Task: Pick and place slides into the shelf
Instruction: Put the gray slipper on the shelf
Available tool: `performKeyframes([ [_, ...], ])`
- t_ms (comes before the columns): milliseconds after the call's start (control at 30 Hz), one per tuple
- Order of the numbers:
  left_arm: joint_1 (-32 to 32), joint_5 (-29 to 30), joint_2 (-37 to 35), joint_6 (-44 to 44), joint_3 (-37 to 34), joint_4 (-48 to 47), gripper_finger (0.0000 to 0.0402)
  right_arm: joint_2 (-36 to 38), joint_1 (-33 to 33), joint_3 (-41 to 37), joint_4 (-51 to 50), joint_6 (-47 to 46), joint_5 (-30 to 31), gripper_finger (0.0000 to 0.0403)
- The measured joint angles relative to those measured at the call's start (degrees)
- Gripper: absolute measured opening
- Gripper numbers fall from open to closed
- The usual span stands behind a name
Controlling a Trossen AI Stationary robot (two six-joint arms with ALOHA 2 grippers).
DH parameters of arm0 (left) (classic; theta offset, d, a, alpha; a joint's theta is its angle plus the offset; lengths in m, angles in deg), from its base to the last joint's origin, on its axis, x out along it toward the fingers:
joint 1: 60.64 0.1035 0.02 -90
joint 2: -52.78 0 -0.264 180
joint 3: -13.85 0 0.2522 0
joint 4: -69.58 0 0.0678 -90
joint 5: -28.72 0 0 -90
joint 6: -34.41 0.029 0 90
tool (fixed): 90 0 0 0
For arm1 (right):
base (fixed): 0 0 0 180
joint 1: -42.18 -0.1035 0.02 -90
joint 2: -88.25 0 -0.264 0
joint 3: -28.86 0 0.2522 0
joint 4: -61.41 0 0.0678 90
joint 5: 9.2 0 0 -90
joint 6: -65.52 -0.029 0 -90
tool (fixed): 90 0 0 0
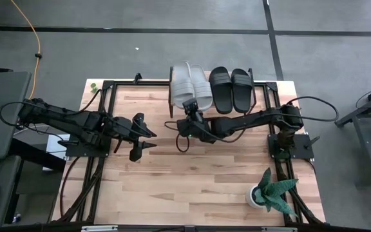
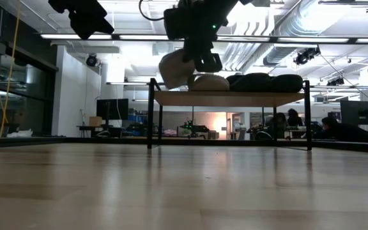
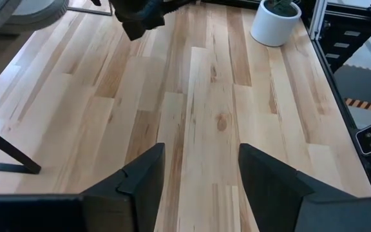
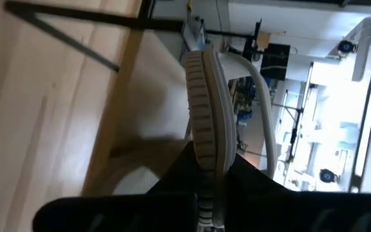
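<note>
Right fingers (image 4: 205, 193) clamped on pale slide (image 4: 205, 109), tips hidden; left fingers (image 3: 134, 187) apart, empty.

We saw the tabletop (image 1: 192, 174) evenly lit from above, with only soft shadows under the arms. In the level view, ceiling strip lights (image 2: 190, 39) glared and left the shelf (image 2: 229, 98) and arms as dark silhouettes, while the near wood was blurred. The right wrist picture was soft, its bright background washed out.
</note>
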Motion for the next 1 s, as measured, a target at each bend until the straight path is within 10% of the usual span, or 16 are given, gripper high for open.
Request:
performKeyframes([
  [1000,0.0,0.0,0.0,0.1,0.0,0.1,0.0182,0.0,2.2,0.0,1.1,0.8,-5.1,0.0003],
])
